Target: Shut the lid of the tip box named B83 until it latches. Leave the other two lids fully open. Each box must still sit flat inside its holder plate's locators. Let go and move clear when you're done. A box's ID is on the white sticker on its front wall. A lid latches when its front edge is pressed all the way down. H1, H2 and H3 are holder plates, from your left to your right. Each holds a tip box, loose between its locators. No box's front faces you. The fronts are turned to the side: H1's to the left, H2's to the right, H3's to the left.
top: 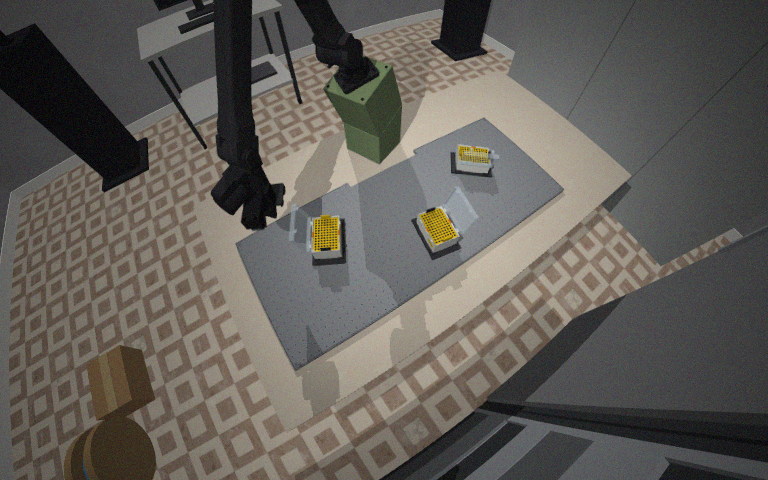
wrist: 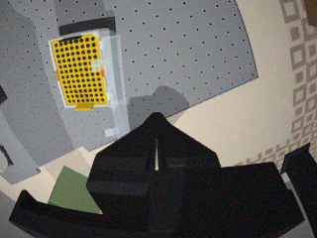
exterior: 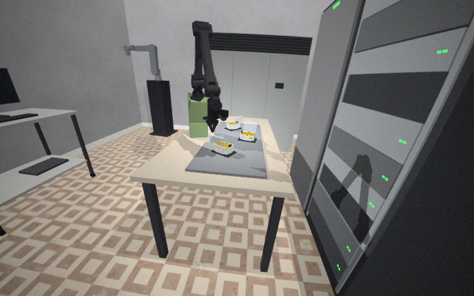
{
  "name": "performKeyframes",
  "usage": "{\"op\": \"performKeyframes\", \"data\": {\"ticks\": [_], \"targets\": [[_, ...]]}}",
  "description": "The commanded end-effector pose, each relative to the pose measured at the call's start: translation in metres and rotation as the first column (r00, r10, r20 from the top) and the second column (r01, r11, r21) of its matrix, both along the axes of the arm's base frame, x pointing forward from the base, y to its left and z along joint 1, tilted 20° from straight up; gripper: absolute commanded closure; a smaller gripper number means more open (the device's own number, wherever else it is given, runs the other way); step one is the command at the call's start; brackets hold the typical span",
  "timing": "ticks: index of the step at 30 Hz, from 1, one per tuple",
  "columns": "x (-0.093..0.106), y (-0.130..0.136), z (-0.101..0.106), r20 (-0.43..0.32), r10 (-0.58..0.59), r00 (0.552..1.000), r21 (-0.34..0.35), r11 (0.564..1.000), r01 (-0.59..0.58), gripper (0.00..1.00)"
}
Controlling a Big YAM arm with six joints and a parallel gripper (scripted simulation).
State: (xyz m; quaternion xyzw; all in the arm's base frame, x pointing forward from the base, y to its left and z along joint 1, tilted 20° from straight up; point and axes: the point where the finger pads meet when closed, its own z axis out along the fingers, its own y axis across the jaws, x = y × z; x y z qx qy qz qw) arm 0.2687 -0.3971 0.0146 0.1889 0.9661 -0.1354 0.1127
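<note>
Three tip boxes with yellow tip racks stand on the grey mat (top: pixel 390 237), all with clear lids raised. In the top view they are the left box (top: pixel 325 234) with its lid (top: pixel 293 221) on its left, the middle box (top: pixel 437 227) and the far box (top: pixel 473 157). I cannot read the ID stickers. My gripper (top: pixel 257 212) is shut and empty. It hangs above the table just outside the mat's corner, beside the left box's lid and apart from it. In the wrist view the fingertips point down, and the left box (wrist: pixel 81 71) lies beyond them.
The arm's green pedestal (top: pixel 370 113) stands on the table behind the mat. A tall rack (exterior: pixel 384 139) stands close to the table's right side in the exterior view. A desk (exterior: pixel 31 118) and a second arm on a black column (exterior: pixel 158 104) stand away from the table.
</note>
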Motion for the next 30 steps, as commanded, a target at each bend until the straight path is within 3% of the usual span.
{"op": "performKeyframes", "data": {"ticks": [1, 30], "targets": [[0.007, -0.014, 0.001, 0.012, 0.004, 1.000, -0.022, 1.000, -0.004, 1.00], [0.014, -0.029, -0.041, 0.014, 0.003, 1.000, -0.023, 1.000, -0.003, 1.00]]}}
